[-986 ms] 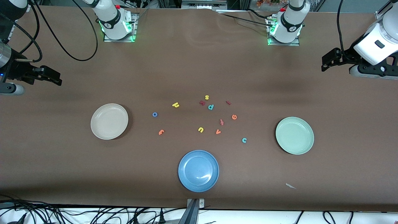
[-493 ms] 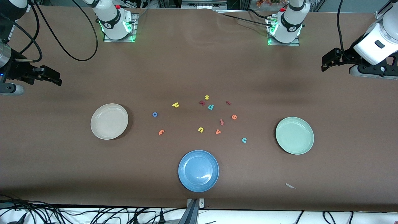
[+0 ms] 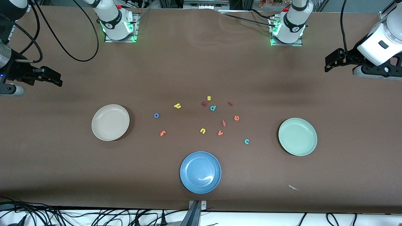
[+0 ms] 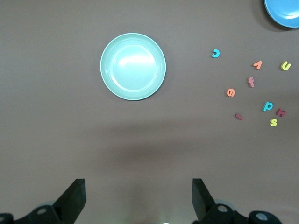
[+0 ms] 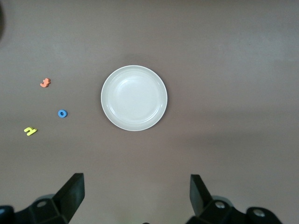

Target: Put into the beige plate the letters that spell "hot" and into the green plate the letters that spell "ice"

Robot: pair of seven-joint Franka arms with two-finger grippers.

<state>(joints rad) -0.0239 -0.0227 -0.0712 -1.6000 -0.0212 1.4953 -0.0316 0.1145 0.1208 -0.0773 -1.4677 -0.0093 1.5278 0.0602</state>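
Note:
The beige plate [image 3: 110, 122] [image 5: 134, 98] lies empty toward the right arm's end, the green plate [image 3: 297, 137] [image 4: 133, 66] empty toward the left arm's end. Between them lie the yellow h [image 3: 177, 106], blue o [image 3: 156, 115], orange t [image 3: 162, 133], dark-red i [image 3: 230, 103], orange e [image 3: 236, 118] and teal c [image 3: 247, 141]. My right gripper [image 5: 136, 198] hangs open and empty high over bare table at its own end. At the other end my left gripper [image 4: 138, 200] hangs the same way, open and empty.
A blue plate [image 3: 200, 172] sits nearest the front camera, mid-table. Other letters lie among the task's: yellow s [image 3: 209, 98], dark-red blocky letter [image 3: 204, 103], teal p [image 3: 213, 108], yellow u [image 3: 203, 131], orange v [image 3: 220, 133]. A paper scrap [image 3: 293, 187] lies near the front edge.

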